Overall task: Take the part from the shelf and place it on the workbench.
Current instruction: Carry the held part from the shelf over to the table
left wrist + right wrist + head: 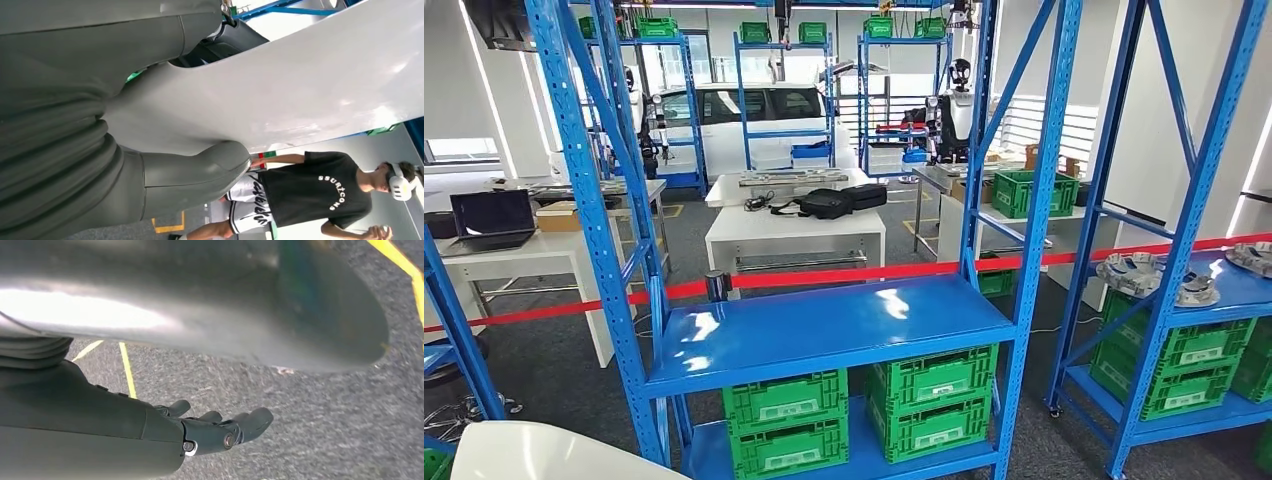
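The large, smooth, pale grey curved panel part (pixel 310 85) lies clamped in the left robot hand (pixel 165 165), thick grey thumb (pixel 210 162) pressed against one face; in the head view its pale rounded corner (pixel 544 452) shows low on the left, in front of the blue steel shelf rack (pixel 824 325). The right robot hand (pixel 220 427) holds its dark fingers (pixel 252 420) loosely open below the part, above grey speckled floor (pixel 320 425). Green slotted plastic crates (pixel 786 402) sit under the rack's glossy middle shelf. A person in a black T-shirt (pixel 320 192) stands beyond.
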